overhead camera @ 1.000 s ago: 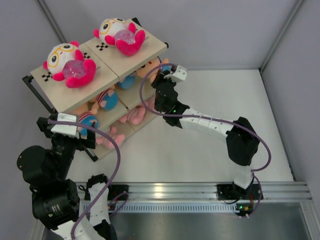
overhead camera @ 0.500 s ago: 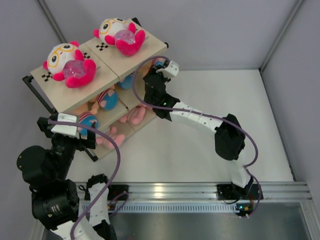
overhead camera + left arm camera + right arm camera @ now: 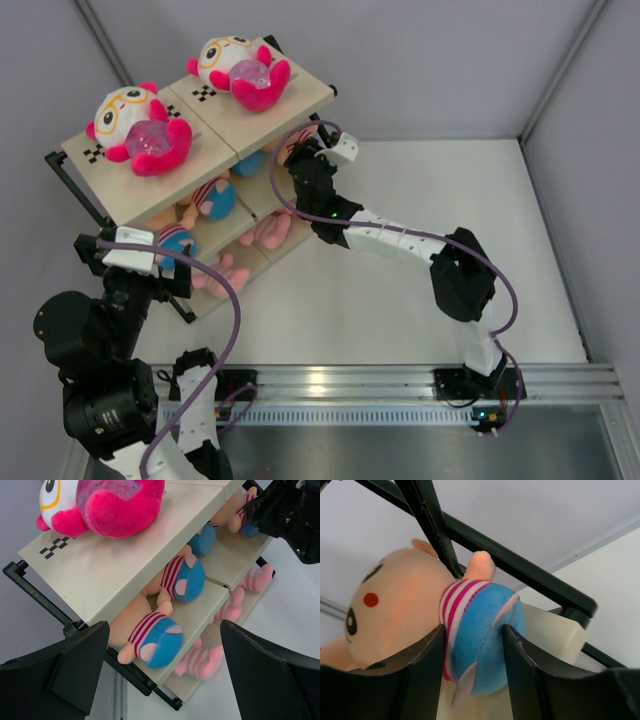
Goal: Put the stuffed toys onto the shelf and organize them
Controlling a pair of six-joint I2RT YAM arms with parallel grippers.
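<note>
The shelf [image 3: 205, 170] stands at the back left. Two white-headed hot-pink toys [image 3: 140, 125] [image 3: 240, 70] lie on its top boards. Peach-faced striped toys [image 3: 210, 198] [image 3: 160, 637] lie on the middle tier, and pale pink ones [image 3: 268, 230] [image 3: 200, 662] on the bottom tier. My right gripper [image 3: 303, 160] reaches into the right end of the middle tier. It is opening around the blue bottom of a peach-faced toy [image 3: 480, 645], which rests on the beige board. My left gripper [image 3: 165, 680] is open and empty, held off the shelf's near left corner.
A black frame bar [image 3: 435, 535] crosses just behind the head of the toy being released. Grey walls close in behind and left of the shelf. The white tabletop [image 3: 450, 190] stretches to the right of the shelf.
My right gripper has moved left with the peach-faced toy, in under the top board at the shelf's right end. The left arm has not moved.
</note>
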